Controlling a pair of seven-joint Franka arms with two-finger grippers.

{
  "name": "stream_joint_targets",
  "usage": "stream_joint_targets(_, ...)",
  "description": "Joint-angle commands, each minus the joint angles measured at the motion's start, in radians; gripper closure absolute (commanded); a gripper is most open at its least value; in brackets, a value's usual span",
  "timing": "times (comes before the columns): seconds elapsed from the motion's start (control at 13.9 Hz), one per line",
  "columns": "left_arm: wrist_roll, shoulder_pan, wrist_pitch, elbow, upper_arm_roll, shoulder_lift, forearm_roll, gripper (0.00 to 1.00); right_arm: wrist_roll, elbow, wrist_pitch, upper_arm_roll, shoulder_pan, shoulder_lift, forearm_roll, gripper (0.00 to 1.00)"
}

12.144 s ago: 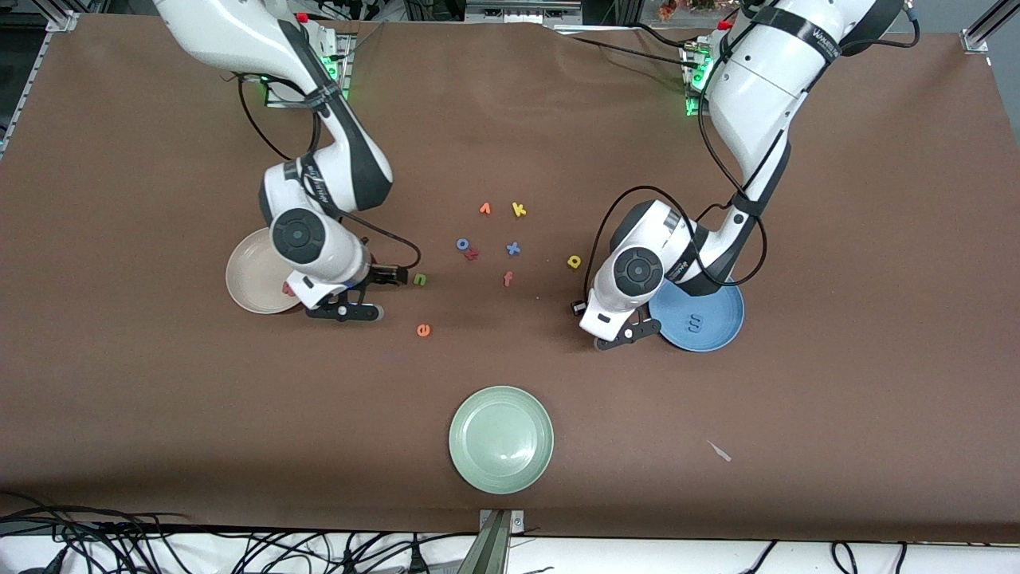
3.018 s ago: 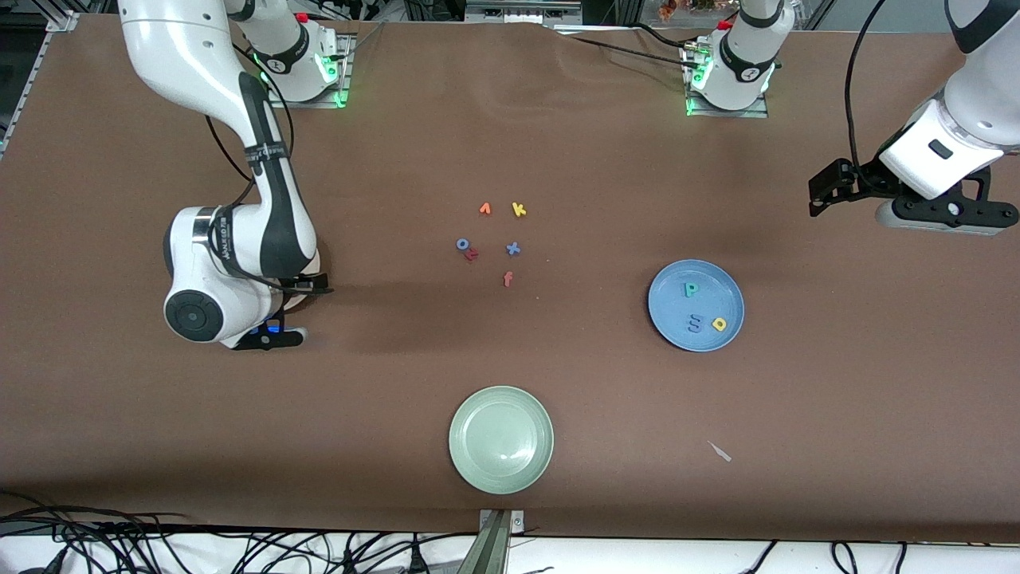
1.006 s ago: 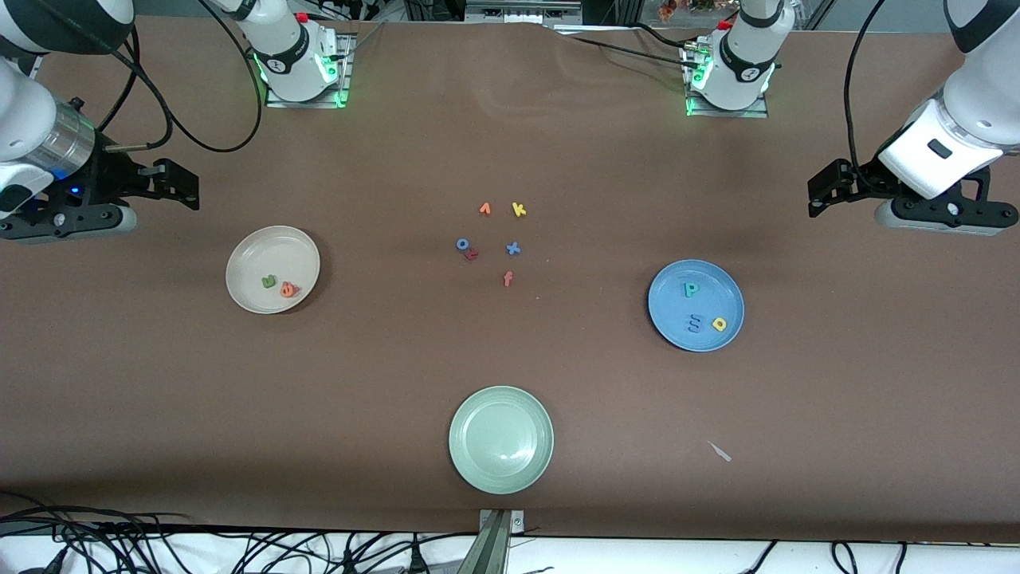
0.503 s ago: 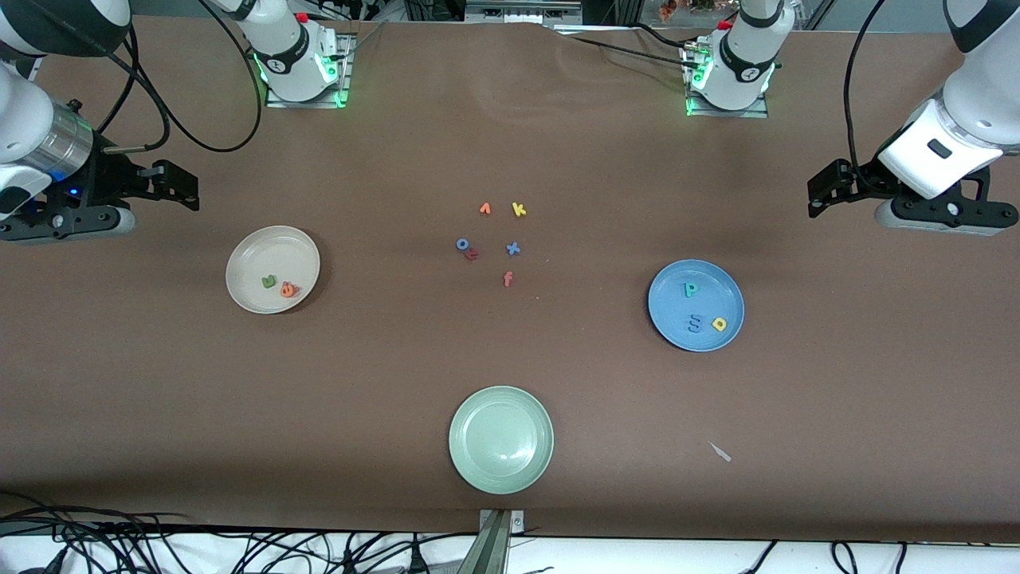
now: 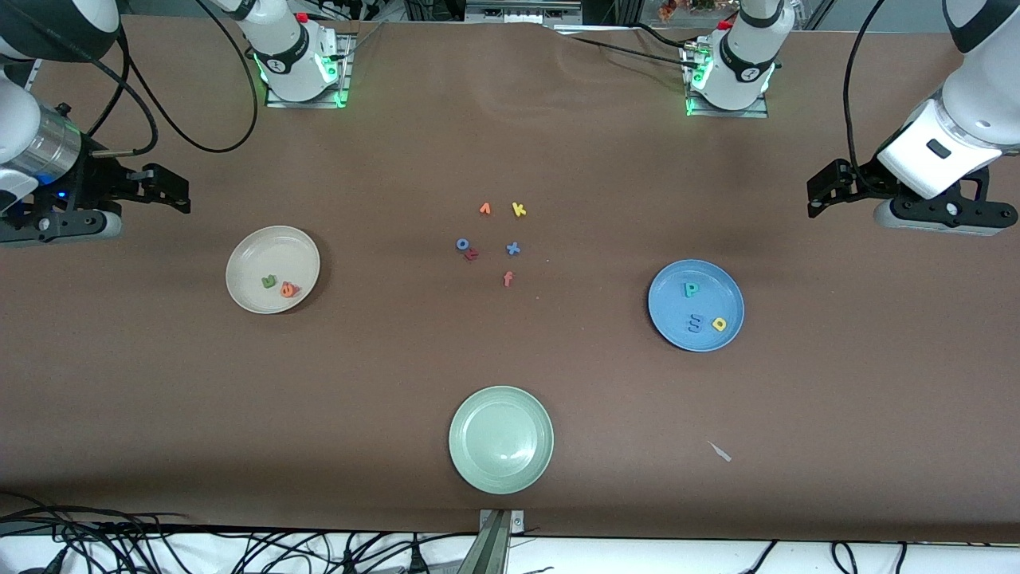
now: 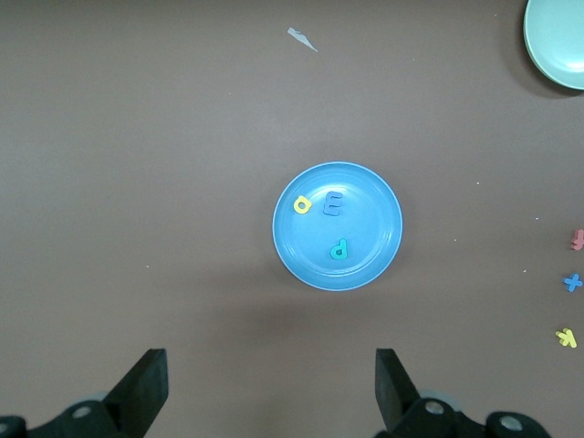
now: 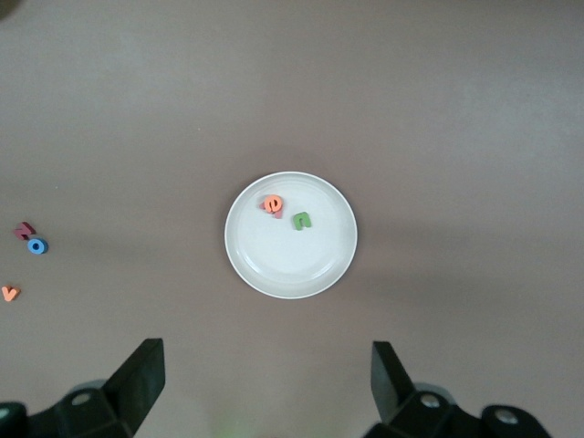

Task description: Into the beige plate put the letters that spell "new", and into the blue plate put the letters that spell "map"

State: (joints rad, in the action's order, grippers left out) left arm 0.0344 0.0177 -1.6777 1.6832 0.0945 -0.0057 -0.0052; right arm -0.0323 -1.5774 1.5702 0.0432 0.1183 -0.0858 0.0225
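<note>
The beige plate [image 5: 256, 253] [image 7: 292, 265] holds the green n [image 5: 268, 281] [image 7: 301, 220] and the orange e [image 5: 287, 290] [image 7: 273, 203]. The salmon-red w [image 7: 277, 213] lies partly under the e. In the blue plate [image 5: 712, 281] [image 6: 376, 212] lie the teal p [image 5: 690, 289] [image 6: 338, 248], the blue m [image 5: 695, 323] [image 6: 332, 203] and the yellow a [image 5: 719, 324] [image 6: 302, 205]. My right gripper [image 5: 175, 191] [image 7: 267, 370] hangs open and empty above the table near the right arm's end. My left gripper [image 5: 818, 191] [image 6: 271, 374] hangs open and empty near the left arm's end.
Loose letters lie mid-table: orange v [image 5: 484, 209], yellow k [image 5: 519, 210], blue o [image 5: 462, 244], a red letter [image 5: 472, 254], blue x [image 5: 513, 249], orange f [image 5: 508, 278]. A pale green plate [image 5: 501, 439] sits nearest the front camera. A small pale scrap [image 5: 719, 451] lies beside it.
Since the earliest frames, the n and e went into the beige plate, the p and a into the blue plate, and both arms drew back. Over the last second the right gripper drifted slightly outward.
</note>
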Motion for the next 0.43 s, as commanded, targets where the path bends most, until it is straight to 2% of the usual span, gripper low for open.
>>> stream_joint_targets(0.0,-0.005,0.004,-0.004,-0.010,0.001,0.003,0.010,0.00,-0.005,-0.015,0.013,-0.008,-0.022,0.008,-0.004,0.00)
stream_joint_targets(0.36,-0.007,0.001,-0.005,-0.029,-0.001,0.027,0.011,0.00,-0.005,-0.016,0.013,-0.008,-0.023,0.004,-0.004,0.00)
